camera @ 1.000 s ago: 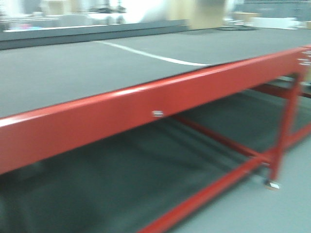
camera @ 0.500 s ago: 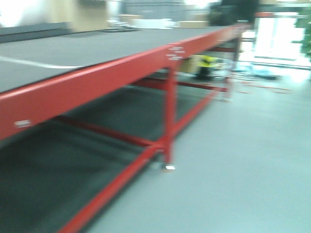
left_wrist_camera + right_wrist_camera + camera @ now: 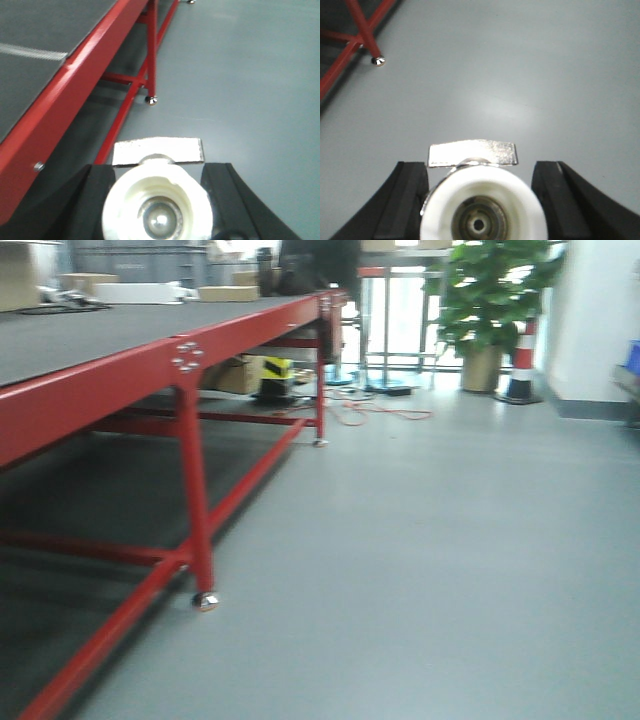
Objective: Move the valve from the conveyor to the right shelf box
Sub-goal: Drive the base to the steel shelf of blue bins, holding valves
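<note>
White plastic fills the bottom of both wrist views. A valve [image 3: 157, 212] sits end-on between the jaws of the left gripper [image 3: 159, 170], and a second valve [image 3: 481, 212] sits the same way in the right gripper [image 3: 480, 167]. Each has a bright metal lever [image 3: 472, 152] lying across just ahead of the cap. Both pairs of jaws look clamped on their valve, black fingers [image 3: 90, 200] hugging the cap's sides.

So this reads as the carry leg. Ahead and left of the left jaws runs the conveyor [image 3: 75, 80]. Ahead of the right jaws there's bare floor [image 3: 520, 75], with a castor [image 3: 378, 61] well ahead and to their left.

To do it well, I'd say: hold the squeeze firm, keep the arms quiet while the base travels, and give that red frame room on the left side.

What's missing? The shelf and its box only peek in at the far right edge of the front view. The valve bodies are cut off at the bottom edge, and the pad contact hides behind the caps. The front view is soft and shows neither arm.
</note>
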